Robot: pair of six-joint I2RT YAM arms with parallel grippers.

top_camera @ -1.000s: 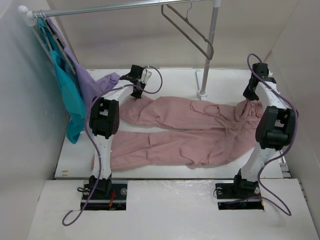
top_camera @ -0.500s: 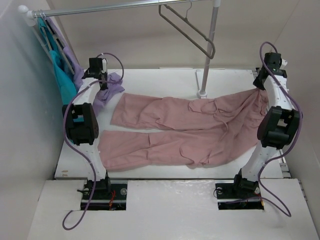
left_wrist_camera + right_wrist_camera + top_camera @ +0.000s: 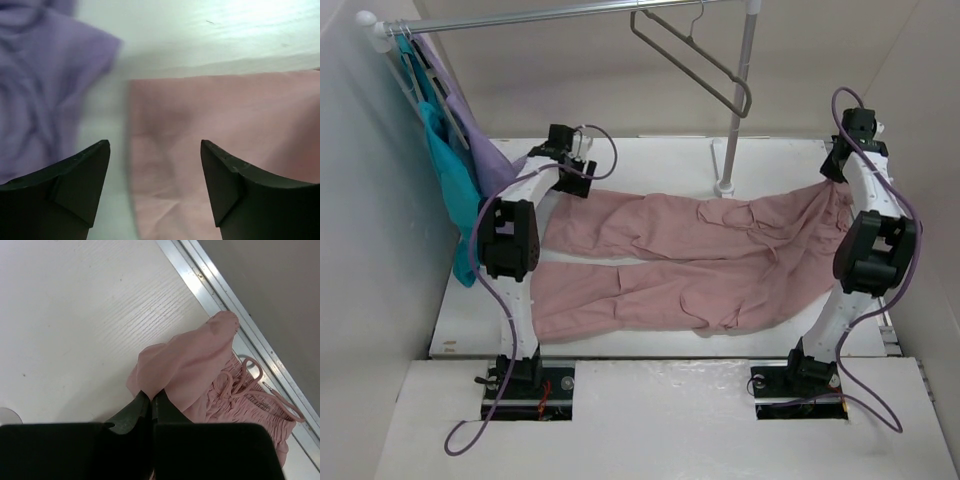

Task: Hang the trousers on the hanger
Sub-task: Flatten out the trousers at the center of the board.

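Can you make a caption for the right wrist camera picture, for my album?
The right gripper pinches a fold of the pink trousers above the white table.

No legible text, label, brand, number or sign found on any surface in the three views inspected.

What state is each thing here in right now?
trousers: spread on the table, waist end lifted
hanger: bare, hanging on the rail
left gripper: open, empty, over a leg hem
right gripper: shut on trousers
lilac garment: hanging from rail
teal garment: hanging from rail
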